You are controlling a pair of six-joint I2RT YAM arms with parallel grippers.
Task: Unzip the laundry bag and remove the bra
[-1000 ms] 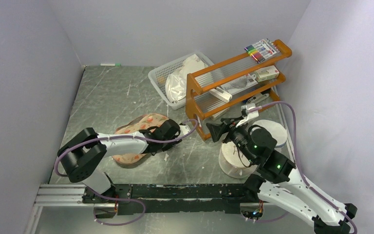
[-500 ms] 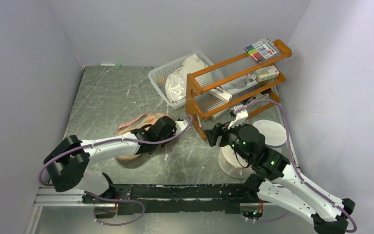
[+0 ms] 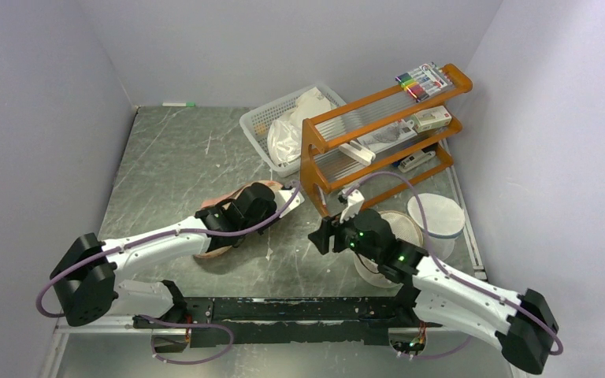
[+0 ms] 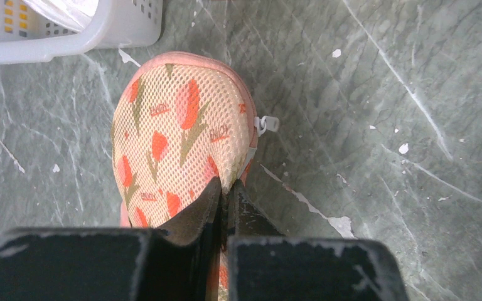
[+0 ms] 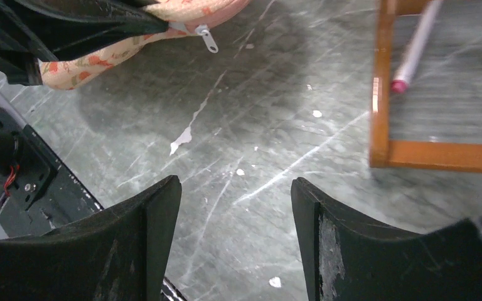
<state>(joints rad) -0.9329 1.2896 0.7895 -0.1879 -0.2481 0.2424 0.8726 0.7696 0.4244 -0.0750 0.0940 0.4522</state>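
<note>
**Bag position.** The bag (image 4: 176, 125) lies on the table (image 3: 173, 157), left of centre. It is just in front of the white basket (image 3: 250, 132) and left of the orange rack (image 3: 378, 130). The peach mesh face with red-orange flowers is uppermost, and the pink rim runs round the edge. Most of the bag is hidden under the left arm in the top view.

**Zip pull.** The pull (image 4: 267, 124) hangs from the rim on the bag's right edge. Neither gripper touches it.

**Left gripper.** The left gripper (image 4: 226, 188) reaches over the bag from the near left. Its jaws are together, clamped on the mesh at the right edge, just short of the pull. In the right wrist view the pinched edge stands off the table, with shadow beneath it.

**Right gripper.** The right gripper (image 5: 235, 187) sits low over bare table between the bag and the rack, aimed toward the bag. Its jaws are apart and hold nothing. It is near the pull but not touching it.

**Surroundings.**
- The right arm crosses above a white mesh drum (image 3: 382, 256).
- A white disc (image 3: 436, 214) lies just beside the drum.
- A pink-tipped pen (image 5: 414, 47) rests on the rack's lowest shelf.
- The basket holds clear plastic bags (image 3: 283, 138).
</note>
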